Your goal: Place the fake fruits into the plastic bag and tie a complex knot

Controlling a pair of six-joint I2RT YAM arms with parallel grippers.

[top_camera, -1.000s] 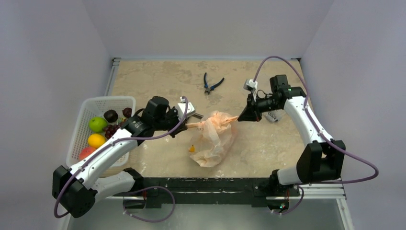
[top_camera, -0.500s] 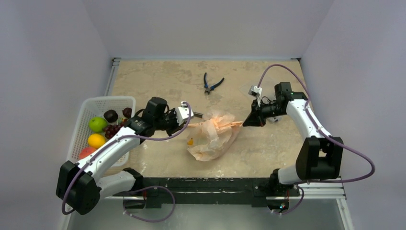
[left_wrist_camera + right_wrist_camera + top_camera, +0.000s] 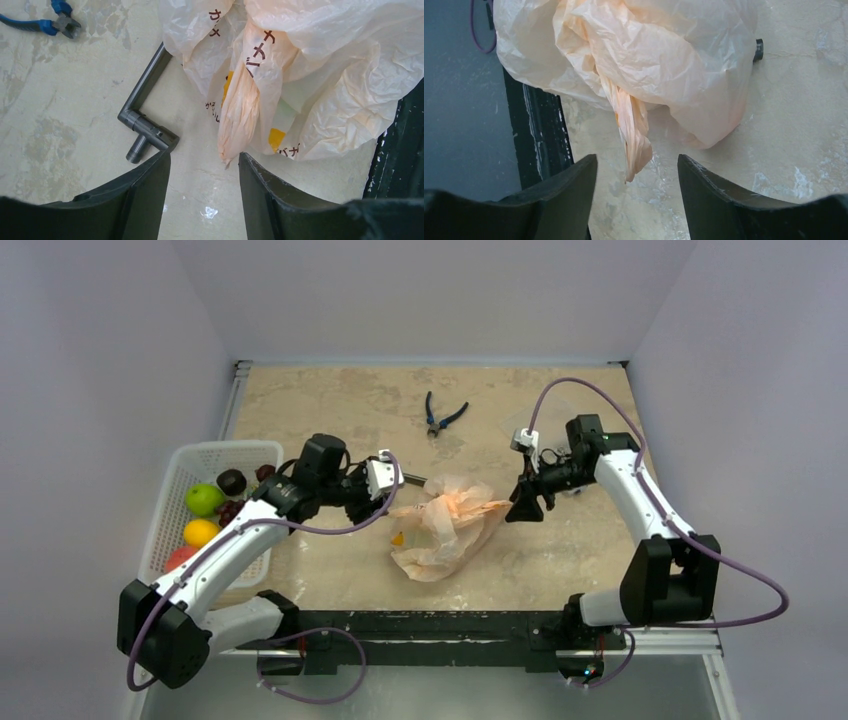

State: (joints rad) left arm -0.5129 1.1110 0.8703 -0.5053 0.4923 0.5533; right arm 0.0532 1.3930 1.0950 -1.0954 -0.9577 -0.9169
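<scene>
The plastic bag lies slumped on the table between my two grippers, pale peach and crinkled. Its handles are twisted into the knot, with a pointed strand sticking out on each side. My left gripper stands open just left of the bag, and one strand end hangs free in front of its jaws. My right gripper is open too, and the other strand end dangles loose between its jaws. Several fake fruits, among them a green one and a yellow-orange one, sit in the basket.
A white mesh basket stands at the left table edge. Blue-handled pliers lie at the back middle. A grey L-shaped pipe fitting rests on the table just left of the bag. The table's black front rail shows beside the bag.
Both grippers were shut on the bag's strand ends and pulling them taut. They have let go and opened, and the bag has slumped with the strands slack.
</scene>
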